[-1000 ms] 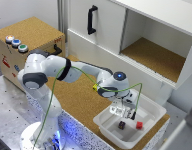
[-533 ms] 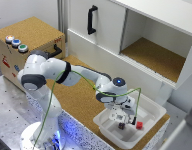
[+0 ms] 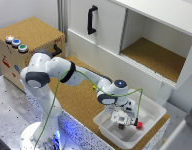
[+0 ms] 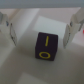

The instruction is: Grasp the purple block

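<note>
Purple block (image 4: pixel 45 46): on white tray (image 3: pixel 155 111) floor, centred between fingers. Gripper (image 4: pixel 44 27): jaws spread wide, holding nothing, straddling for closure.

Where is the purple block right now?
In the exterior view the purple block sits in the white bin at lower right, under the gripper, the red cube beside it; the wrist view shows it between the fingers.

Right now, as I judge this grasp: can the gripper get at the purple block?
Probably yes. The gripper hangs open over the purple block, one finger on each side, nothing between; the red cube sits apart.
</note>
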